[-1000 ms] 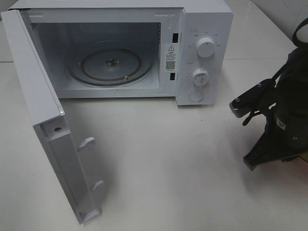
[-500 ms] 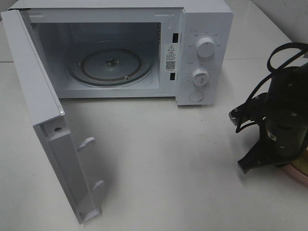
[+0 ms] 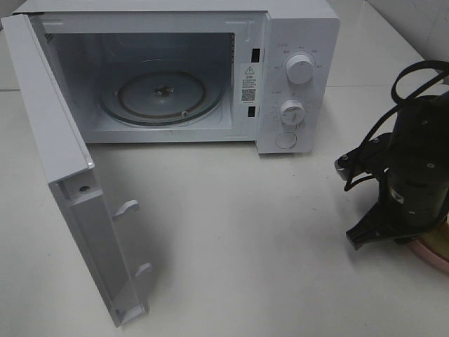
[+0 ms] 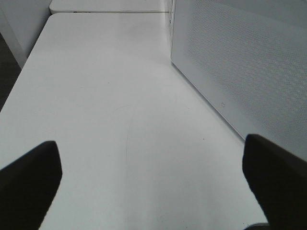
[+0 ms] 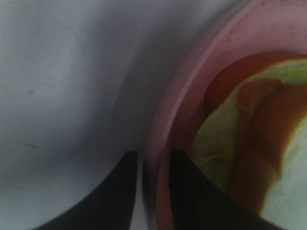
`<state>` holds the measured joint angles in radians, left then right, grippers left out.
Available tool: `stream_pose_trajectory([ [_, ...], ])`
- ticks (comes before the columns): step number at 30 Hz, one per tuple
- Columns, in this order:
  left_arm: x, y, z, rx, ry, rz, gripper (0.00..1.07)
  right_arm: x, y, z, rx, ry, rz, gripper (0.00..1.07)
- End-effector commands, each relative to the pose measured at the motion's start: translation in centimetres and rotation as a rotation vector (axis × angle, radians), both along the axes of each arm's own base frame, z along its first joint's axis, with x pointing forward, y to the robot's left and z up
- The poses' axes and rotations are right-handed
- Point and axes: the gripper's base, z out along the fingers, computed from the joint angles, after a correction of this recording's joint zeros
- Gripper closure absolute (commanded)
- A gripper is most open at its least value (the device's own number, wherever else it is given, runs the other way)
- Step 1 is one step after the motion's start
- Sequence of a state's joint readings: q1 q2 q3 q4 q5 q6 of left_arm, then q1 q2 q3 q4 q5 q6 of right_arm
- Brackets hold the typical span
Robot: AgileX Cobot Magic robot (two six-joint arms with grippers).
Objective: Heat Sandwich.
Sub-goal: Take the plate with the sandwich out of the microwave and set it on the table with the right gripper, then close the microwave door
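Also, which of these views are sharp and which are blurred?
Exterior high view: sharp, evenly lit, the microwave door throws a soft shadow. Right wrist view: blurred from closeness, pink plate and sandwich smeared. Left wrist view: table clear, fingertips dark and soft.

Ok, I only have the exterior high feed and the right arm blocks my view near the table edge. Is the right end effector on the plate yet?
Observer: Its fingers straddle the pink plate rim; the right end effector has one finger outside, one inside.
Operator: Is the sandwich on that plate?
Observer: Yes, the sandwich lies inside the rim, pale green filling showing.
Operator: And the left arm? I can't see it.
Observer: The left end effector is open, with nothing between its fingers, beside the microwave door.
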<state>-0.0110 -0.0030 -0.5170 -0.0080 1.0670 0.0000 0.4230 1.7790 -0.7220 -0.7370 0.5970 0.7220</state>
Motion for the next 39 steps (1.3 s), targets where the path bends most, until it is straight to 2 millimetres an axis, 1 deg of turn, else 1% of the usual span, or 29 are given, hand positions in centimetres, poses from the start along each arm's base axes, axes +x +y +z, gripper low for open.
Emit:
stream_pose_trajectory([
  [1,-0.1,0.0,0.0,0.002,-0.007,0.002,0.09,0.0,0.0,0.8,0.018,-0.011,-0.003,0.68],
  [4,-0.1,0.0,0.0,0.002,-0.007,0.002,0.09,-0.3,0.2,1.8,0.051,-0.010,0.012,0.62],
  [5,-0.1,0.0,0.0,0.002,-0.007,0.002,0.09,-0.6,0.2,2.5,0.070,-0.002,0.021,0.59],
  [7,-0.1,0.0,0.0,0.002,-0.007,0.002,0.09,-0.8,0.2,2.8,0.076,0.001,0.026,0.59],
  [9,-0.1,0.0,0.0,0.002,-0.007,0.002,0.09,-1.2,0.3,3.9,0.100,0.003,0.049,0.56],
  [10,-0.1,0.0,0.0,0.002,-0.007,0.002,0.09,-1.2,0.3,3.9,0.100,0.003,0.049,0.56],
  [11,-0.1,0.0,0.0,0.002,-0.007,0.002,0.09,-1.4,0.2,4.4,0.107,0.002,0.059,0.54],
  [12,-0.1,0.0,0.0,0.002,-0.007,0.002,0.09,-1.6,0.2,4.8,0.113,0.000,0.067,0.51],
  [13,-0.1,0.0,0.0,0.002,-0.007,0.002,0.09,-2.0,0.2,5.8,0.129,-0.006,0.084,0.44],
  [14,-0.1,0.0,0.0,0.002,-0.007,0.002,0.09,-2.1,0.2,6.1,0.137,-0.008,0.091,0.41],
  [15,-0.1,0.0,0.0,0.002,-0.007,0.002,0.09,-2.1,0.2,6.1,0.137,-0.008,0.091,0.41],
  [17,-0.1,0.0,0.0,0.002,-0.007,0.002,0.09,-2.6,0.2,7.1,0.165,-0.017,0.099,0.33],
  [18,-0.1,0.0,0.0,0.002,-0.007,0.002,0.09,-3.2,0.1,8.0,0.189,-0.019,0.109,0.27],
  [19,-0.1,0.0,0.0,0.002,-0.007,0.002,0.09,-3.2,0.1,8.0,0.189,-0.019,0.109,0.27],
  [21,-0.1,0.0,0.0,0.002,-0.007,0.002,0.09,-3.8,0.1,8.9,0.221,-0.025,0.116,0.25],
  [22,-0.1,0.0,0.0,0.002,-0.007,0.002,0.09,-4.4,0.2,9.7,0.259,-0.030,0.116,0.25],
  [23,-0.1,0.0,0.0,0.002,-0.007,0.002,0.09,-4.4,0.2,9.7,0.259,-0.030,0.116,0.25],
  [25,-0.1,0.0,0.0,0.002,-0.007,0.002,0.09,-5.0,0.1,10.5,0.287,-0.042,0.118,0.26],
  [26,-0.1,0.0,0.0,0.002,-0.007,0.002,0.09,-5.7,0.0,11.4,0.306,-0.056,0.121,0.27],
  [27,-0.1,0.0,0.0,0.002,-0.007,0.002,0.09,-6.0,-0.2,11.8,0.312,-0.063,0.121,0.27],
  [28,-0.1,0.0,0.0,0.002,-0.007,0.002,0.09,-6.0,-0.2,11.8,0.312,-0.063,0.121,0.27],
  [30,-0.1,0.0,0.0,0.002,-0.007,0.002,0.09,-6.6,-0.4,12.6,0.320,-0.082,0.120,0.27],
  [32,-0.1,0.0,0.0,0.002,-0.007,0.002,0.09,-7.7,-0.9,13.8,0.329,-0.111,0.115,0.28],
  [33,-0.1,0.0,0.0,0.002,-0.007,0.002,0.09,-7.7,-0.9,13.8,0.329,-0.111,0.115,0.28],
  [35,-0.1,0.0,0.0,0.002,-0.007,0.002,0.09,-8.4,-1.2,14.5,0.339,-0.129,0.111,0.28],
  [37,-0.1,0.0,0.0,0.002,-0.007,0.002,0.09,-9.6,-1.8,15.6,0.353,-0.162,0.107,0.29],
  [38,-0.1,0.0,0.0,0.002,-0.007,0.002,0.09,-9.6,-1.8,15.6,0.353,-0.162,0.107,0.29],
  [39,-0.1,0.0,0.0,0.002,-0.007,0.002,0.09,-10.1,-2.0,15.9,0.358,-0.169,0.104,0.30],
])
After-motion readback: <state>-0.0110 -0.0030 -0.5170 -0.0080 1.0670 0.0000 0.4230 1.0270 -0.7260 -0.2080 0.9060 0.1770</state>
